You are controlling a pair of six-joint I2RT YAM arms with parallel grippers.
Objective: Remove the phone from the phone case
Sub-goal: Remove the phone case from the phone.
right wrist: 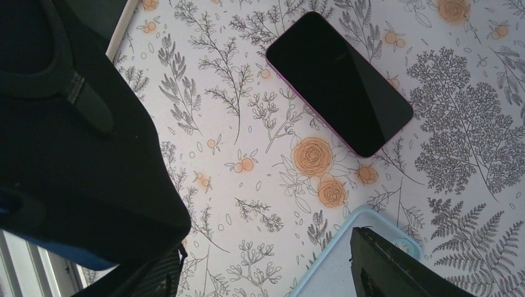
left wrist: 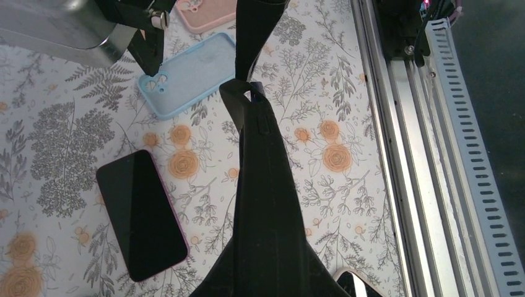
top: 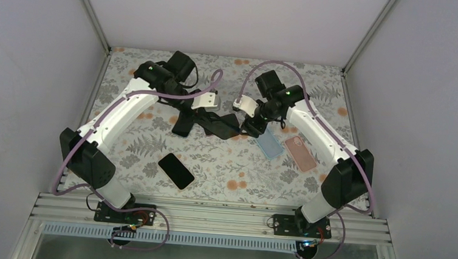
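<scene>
The left claw (top: 209, 110) is clamped shut on the left part of the black phone case (top: 219, 124) and holds it lifted off the worktop (top: 152, 142) in the far middle, between the two arms. The case's long axis runs left to right, from this claw towards the other. In the left wrist view it stands out stiff and edge-on from the tips of the closed fingers. No view shows whether a phone sits inside it.

At the case's left end a dark rounded slab (top: 182, 126) lies on the worktop; I cannot tell if it is a flap of the case or a phone. Nearer, and well apart from both claws, a phone (top: 176, 170) with a pink edge lies flat, screen up, its long axis running far-left to near-right.

The right claw (right wrist: 272, 275) is just beside the case's right end, fingers spread wide with nothing between them. So the case lies immediately to its left, and closing on that end looks like the coming move. An empty blue case (top: 268, 145) lies right under this claw, with a pink case (top: 300, 153) just beyond to the right. Both are clutter to keep clear of.
</scene>
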